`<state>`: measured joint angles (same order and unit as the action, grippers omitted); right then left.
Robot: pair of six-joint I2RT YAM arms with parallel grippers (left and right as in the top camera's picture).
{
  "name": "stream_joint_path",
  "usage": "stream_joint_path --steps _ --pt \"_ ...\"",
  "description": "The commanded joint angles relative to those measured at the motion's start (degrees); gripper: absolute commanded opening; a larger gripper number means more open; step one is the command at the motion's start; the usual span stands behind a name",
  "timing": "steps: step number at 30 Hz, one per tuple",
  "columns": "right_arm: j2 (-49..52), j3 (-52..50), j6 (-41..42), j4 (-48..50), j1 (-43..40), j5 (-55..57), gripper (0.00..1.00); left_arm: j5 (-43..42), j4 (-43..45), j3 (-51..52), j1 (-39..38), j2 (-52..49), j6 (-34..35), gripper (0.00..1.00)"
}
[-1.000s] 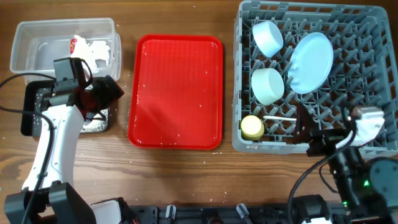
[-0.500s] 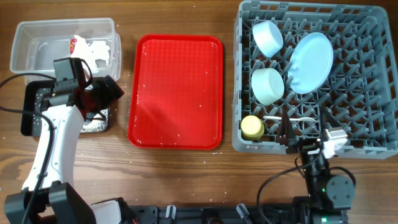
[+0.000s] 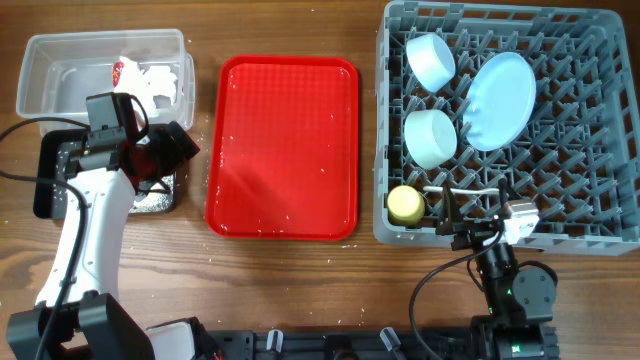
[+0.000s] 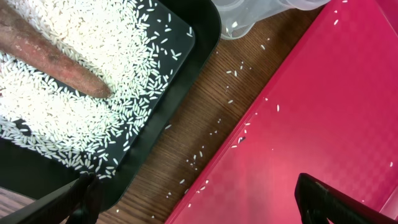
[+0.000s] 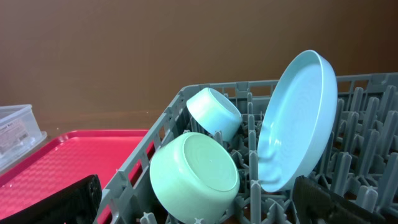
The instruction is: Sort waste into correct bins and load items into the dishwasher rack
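Observation:
The grey dishwasher rack [image 3: 590, 150] holds a pale blue bowl [image 3: 430, 58], a mint-green bowl [image 3: 431, 137], a pale blue plate [image 3: 497, 100], a yellow cup [image 3: 406, 204] and a white spoon [image 3: 462, 190]. My right gripper [image 3: 468, 222] is open and empty at the rack's front edge; its wrist view shows the mint bowl [image 5: 196, 171], blue bowl [image 5: 214, 112] and plate [image 5: 298, 124]. My left gripper [image 4: 199, 205] is open and empty, between the black tray [image 4: 186, 56] and the red tray. The black tray holds rice [image 4: 68, 118] and a brown root [image 4: 50, 56]. The clear tub [image 3: 60, 80] holds a wrapper [image 3: 120, 70] and napkins [image 3: 160, 85].
The red serving tray [image 3: 283, 145] lies in the middle with a few rice grains on it, and it also shows in the left wrist view [image 4: 311, 112]. Loose grains lie on the wood between the black tray and the red tray. The left arm covers much of the black tray [image 3: 42, 195].
My right arm has drawn back from over the rack's front right toward the front edge and moved left. The left arm has not moved.

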<state>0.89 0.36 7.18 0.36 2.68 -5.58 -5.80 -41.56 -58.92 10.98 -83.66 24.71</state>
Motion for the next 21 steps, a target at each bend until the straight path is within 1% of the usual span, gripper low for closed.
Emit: stream_joint_path --steps 1,9,14,15,16,19,21 --pt "-0.6 -0.1 -0.6 0.1 -0.3 -0.5 1.0 0.5 0.1 -1.0 -0.3 0.4 -0.5 1.0" --pt "-0.6 -0.1 -0.6 0.0 -0.3 -0.5 1.0 0.5 0.0 -1.0 -0.3 0.9 -0.5 1.0" --pt "-0.6 -0.1 -0.6 0.0 -0.3 -0.5 1.0 4.2 -0.8 0.2 -0.3 11.4 -2.3 1.0" --pt "-0.6 -0.1 -0.7 0.0 -0.3 -0.5 1.0 3.8 1.2 1.6 -0.3 13.7 -2.3 1.0" --pt "-0.6 -0.1 -0.7 0.0 -0.3 -0.5 1.0 2.6 5.6 4.3 -0.3 17.0 -2.5 1.0" --pt "-0.6 -0.1 -0.6 0.0 -0.3 -0.5 1.0 -3.0 21.1 15.4 -0.3 27.8 -6.1 1.0" --pt "-0.6 -0.1 -0.6 0.0 -0.3 -0.5 1.0 -4.8 29.9 23.9 -0.3 36.3 -6.5 1.0"
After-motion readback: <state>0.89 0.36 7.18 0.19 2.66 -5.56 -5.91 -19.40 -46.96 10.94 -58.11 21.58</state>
